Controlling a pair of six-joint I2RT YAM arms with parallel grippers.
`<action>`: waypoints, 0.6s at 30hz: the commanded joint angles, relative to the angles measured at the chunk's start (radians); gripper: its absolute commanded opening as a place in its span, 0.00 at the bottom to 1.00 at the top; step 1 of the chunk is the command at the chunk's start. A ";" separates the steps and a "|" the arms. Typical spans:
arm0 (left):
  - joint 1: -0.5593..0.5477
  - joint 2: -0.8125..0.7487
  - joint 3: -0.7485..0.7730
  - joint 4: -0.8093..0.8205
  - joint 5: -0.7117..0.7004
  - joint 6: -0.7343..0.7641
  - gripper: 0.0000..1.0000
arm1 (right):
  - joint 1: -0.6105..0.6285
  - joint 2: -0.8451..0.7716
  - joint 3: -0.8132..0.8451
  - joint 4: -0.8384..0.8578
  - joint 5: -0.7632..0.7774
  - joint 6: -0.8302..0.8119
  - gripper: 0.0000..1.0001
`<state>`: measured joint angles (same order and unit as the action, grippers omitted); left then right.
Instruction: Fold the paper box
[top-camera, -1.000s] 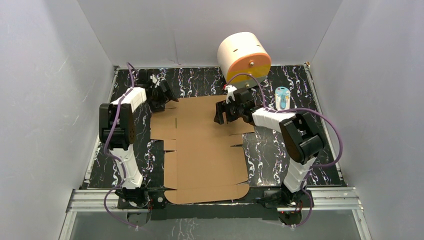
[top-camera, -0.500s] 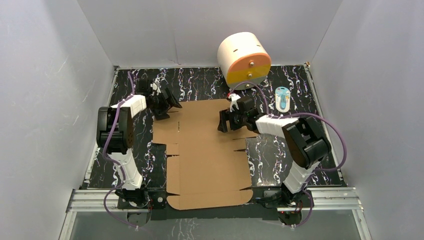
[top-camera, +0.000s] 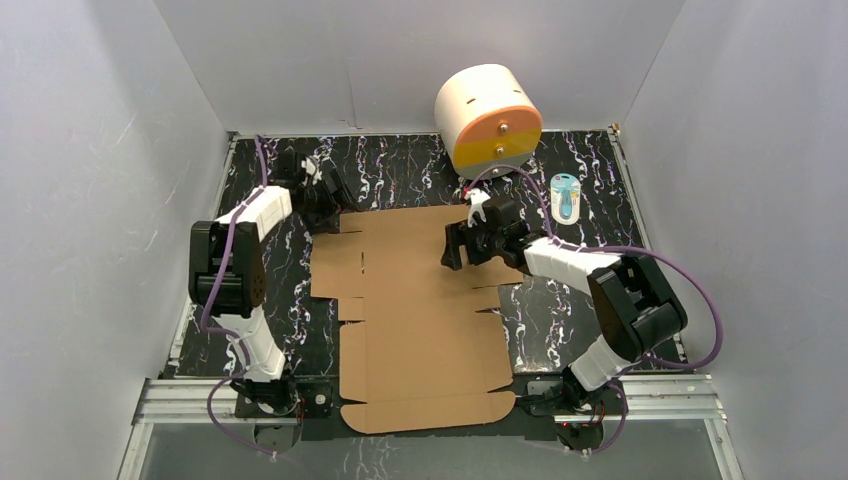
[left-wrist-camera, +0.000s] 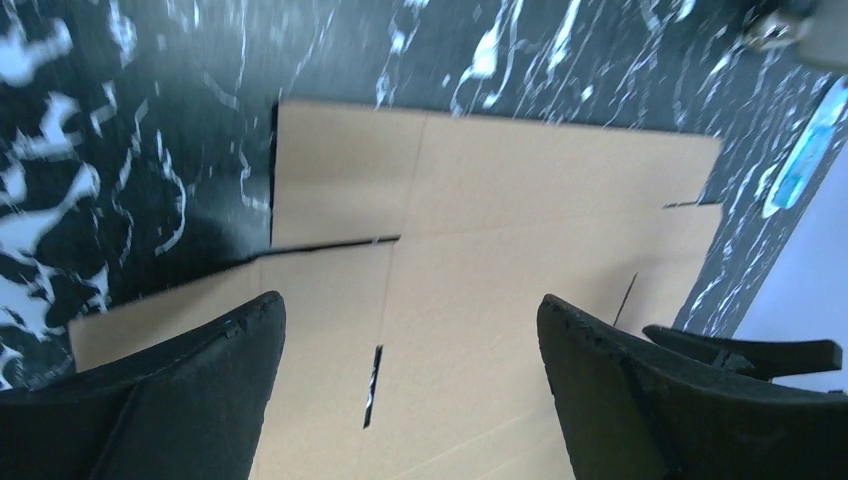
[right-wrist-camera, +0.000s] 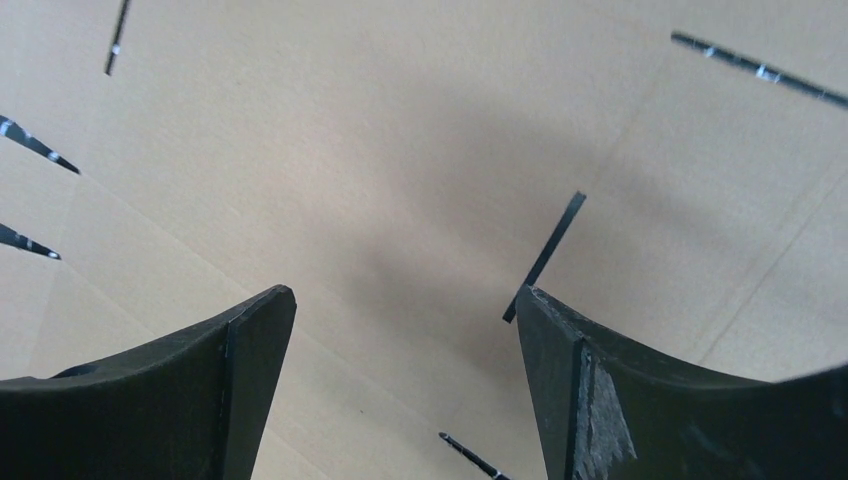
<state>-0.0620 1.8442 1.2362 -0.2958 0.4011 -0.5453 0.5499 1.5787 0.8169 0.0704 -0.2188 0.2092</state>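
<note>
Right hand (top-camera: 457, 248) is hanging released, fingers spread wide, nothing between them. Its wrist view is showing only bare cardboard and slots underneath. It's sitting over the right side of the paper box (top-camera: 420, 300), just above centre frame, and has been drifting right and down-frame over the last second, opening a touch on the way.

Left hand (top-camera: 335, 205) is also released and holding nothing, hovering at the sheet's upper-left corner. It's moving.

The paper box is lying flat as an open sheet on the table (top-camera: 400, 170), mid-frame, running from just below the white cylinder (top-camera: 488, 118) down to the table's lower edge.

What's changing: the whole sheet is sitting further right and slightly lower in frame than a second ago. I'm reading that as repositioning, not folding, since no flap is standing up and all creases are lying flat. The task is barely starting, and the next move is going to need a pinch on an edge flap. Small blue item (top-camera: 565, 197) at right is sitting clear of the sheet.
</note>
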 joint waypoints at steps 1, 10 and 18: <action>0.011 0.046 0.121 -0.026 -0.025 0.029 0.93 | -0.001 0.022 0.100 0.071 -0.050 -0.004 0.91; 0.019 0.176 0.227 -0.053 -0.030 0.054 0.92 | 0.005 0.154 0.182 0.143 -0.088 0.023 0.88; 0.021 0.197 0.218 -0.058 -0.008 0.049 0.90 | 0.008 0.229 0.191 0.153 -0.085 0.023 0.86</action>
<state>-0.0437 2.0403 1.4429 -0.3180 0.3695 -0.5049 0.5529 1.7874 0.9726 0.1684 -0.2916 0.2325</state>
